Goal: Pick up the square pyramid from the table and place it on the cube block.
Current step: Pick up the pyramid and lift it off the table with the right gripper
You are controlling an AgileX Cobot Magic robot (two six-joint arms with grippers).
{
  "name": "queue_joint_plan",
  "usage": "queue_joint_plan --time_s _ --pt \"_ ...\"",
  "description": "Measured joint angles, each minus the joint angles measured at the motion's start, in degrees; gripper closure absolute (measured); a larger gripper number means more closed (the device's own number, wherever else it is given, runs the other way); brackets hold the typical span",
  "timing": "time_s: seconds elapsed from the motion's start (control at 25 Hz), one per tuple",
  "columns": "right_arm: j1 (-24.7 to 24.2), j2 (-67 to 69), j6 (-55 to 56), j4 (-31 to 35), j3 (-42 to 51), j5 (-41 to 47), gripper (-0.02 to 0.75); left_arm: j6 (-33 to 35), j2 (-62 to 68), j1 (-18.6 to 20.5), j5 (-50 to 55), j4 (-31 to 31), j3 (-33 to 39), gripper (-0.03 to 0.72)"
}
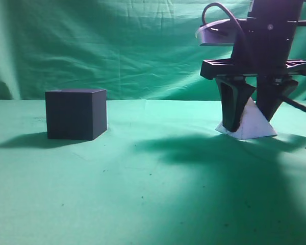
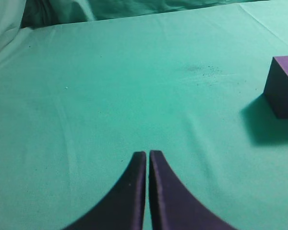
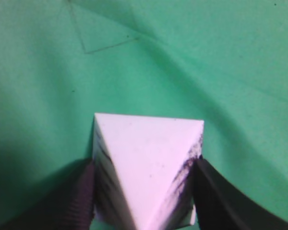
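Only right wrist: pyramid (image 3: 149, 172) scuffs.

My right gripper (image 3: 143, 191) straddles the square pyramid (image 3: 146, 165) — one dark finger (image 3: 77, 196) against each sloping side, both faces streaked with dark scuffs. Around it lies the table (image 3: 206, 62) — wrinkled green cloth.

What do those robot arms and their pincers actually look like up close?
The right pincer has two dark, nearly black fingers that taper to tips, hanging from a flat black crossbar. Above it sits a black housing with a dark looping cable and a pale rounded part. The left pincer has matching dark, curved, pointed fingers. The right fingers' inner pads look ribbed.
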Motion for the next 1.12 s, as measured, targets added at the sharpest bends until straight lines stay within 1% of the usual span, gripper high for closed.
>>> queue_joint_plan --time_s 0.24,0.28,0.32,0.36,0.64,0.8,0.92,1.04,1.12 --pt "0.0 0.2 0.0 0.0 -0.4 0.4 0.321 0.0 0.0 0.0 0.0 0.0 0.0 0.688" --pt "0.0 0.2 0.0 0.0 -0.4 0.6 0.366 0.0 0.0 0.0 0.0 0.0 0.0 0.688" --pt "0.0 0.2 0.1 0.0 -0.4 0.6 0.384 0.0 0.0 0.0 0.0 0.0 0.0 0.688" --pt "0.0 0.2 0.1 0.0 -0.4 0.8 0.374 0.0 0.0 0.0 0.0 0.0 0.0 0.688" --pt "0.0 0.2 0.1 0.0 -0.9 1.7 0.374 0.0 0.0 0.0 0.0 0.0 0.0 0.688" --pt "0.3 -0.8 -0.1 -0.6 -2.8 5.6 0.374 0.0 0.0 0.0 0.0 0.0 0.0 0.688" --pt "0.3 -3.7 -0.6 -0.7 -7.2 9.5 0.374 0.0 0.0 0.0 0.0 0.0 0.0 0.688" --pt "0.7 -5.7 -2.8 -0.7 -14.4 15.2 0.374 0.0 0.0 0.0 0.0 0.0 0.0 0.688" --pt "1.8 -6.0 -3.8 -1.1 -19.1 19.9 0.374 0.0 0.0 0.0 0.0 0.0 0.0 0.688"
